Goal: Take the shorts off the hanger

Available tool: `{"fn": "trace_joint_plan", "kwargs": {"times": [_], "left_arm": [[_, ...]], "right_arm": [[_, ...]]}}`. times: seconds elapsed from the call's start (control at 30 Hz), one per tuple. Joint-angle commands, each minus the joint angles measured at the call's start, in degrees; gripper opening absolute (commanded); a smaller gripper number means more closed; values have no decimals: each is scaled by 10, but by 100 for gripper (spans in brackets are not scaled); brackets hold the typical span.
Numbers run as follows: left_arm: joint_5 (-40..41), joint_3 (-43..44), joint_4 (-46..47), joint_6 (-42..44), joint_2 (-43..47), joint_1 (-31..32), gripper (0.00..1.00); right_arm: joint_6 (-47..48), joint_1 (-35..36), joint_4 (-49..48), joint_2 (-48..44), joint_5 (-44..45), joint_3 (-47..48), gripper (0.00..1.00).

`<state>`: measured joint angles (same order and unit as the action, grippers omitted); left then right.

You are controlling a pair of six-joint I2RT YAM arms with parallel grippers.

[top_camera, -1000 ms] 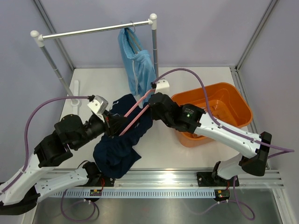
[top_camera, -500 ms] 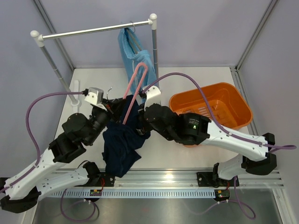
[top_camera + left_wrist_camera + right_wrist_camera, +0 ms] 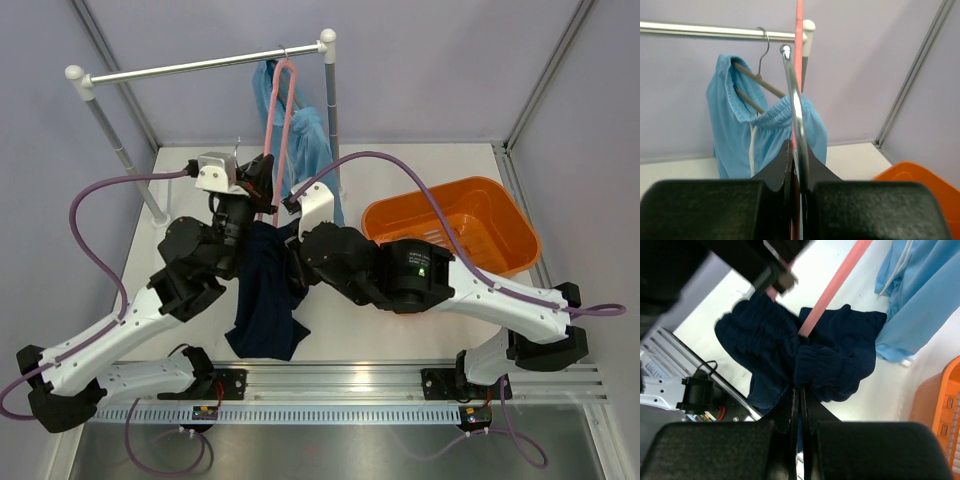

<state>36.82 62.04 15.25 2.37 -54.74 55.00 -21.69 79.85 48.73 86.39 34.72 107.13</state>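
Top external view first: I have both arms meeting over the middle of the table (image 3: 420, 160). The left gripper (image 3: 260, 183) is raised toward the far edge. Its fingers are clamped tight on the pink hanger (image 3: 280, 120), which stands nearly upright. From above, the hanger's top loop sits right by the rail (image 3: 180, 68), though I cannot tell whether the two touch.

On the left wrist view, the black fingers (image 3: 775, 172) are pinched together with the hanger's chrome hook (image 3: 792, 100) and pink rod rising out from between them.

The navy shorts (image 3: 262, 310) hang limp from the hanger's lower end. They bunch up between the two wrists, and the free end trails down to just short of the table's near edge.

The right gripper (image 3: 799, 390) is closed narrow on a gathered fold of the navy waistband. On the right wrist view, the cloth is bundled right at the fingertips and the pink bar runs diagonally above it. So the navy pair is still on its hanger, held from both sides.

The light blue shorts (image 3: 310, 140) hang at the far edge on a brown hanger (image 3: 760, 80), which is hooked over the rail near the right post. They are just behind the pink hanger.

The orange basin (image 3: 480, 225) sits at the table's right edge, well apart from both pairs, with the right forearm crossing its near rim.
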Motion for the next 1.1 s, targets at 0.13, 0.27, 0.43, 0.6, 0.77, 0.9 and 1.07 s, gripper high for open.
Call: {"fn": "trace_joint_plan", "kwargs": {"times": [0.13, 0.27, 0.43, 0.6, 0.77, 0.9, 1.07], "left_arm": [[2, 38, 189, 45, 23, -4, 0], [23, 45, 237, 127, 11, -4, 0], [49, 54, 332, 228, -39, -5, 0], [84, 79, 403, 313, -78, -26, 0], [79, 99, 375, 279, -85, -55, 0], [82, 118, 354, 265, -87, -77, 0], [89, 133, 267, 203, -75, -82, 0]], "right_arm": [[3, 9, 2, -5, 4, 6, 0], [7, 12, 8, -14, -2, 14, 0], [14, 19, 16, -24, -11, 33, 0], [13, 21, 21, -45, -20, 33, 0], [17, 21, 37, -56, -11, 44, 0], [21, 22, 45, -62, 10, 52, 0], [56, 21, 38, -64, 92, 80, 0]]}}
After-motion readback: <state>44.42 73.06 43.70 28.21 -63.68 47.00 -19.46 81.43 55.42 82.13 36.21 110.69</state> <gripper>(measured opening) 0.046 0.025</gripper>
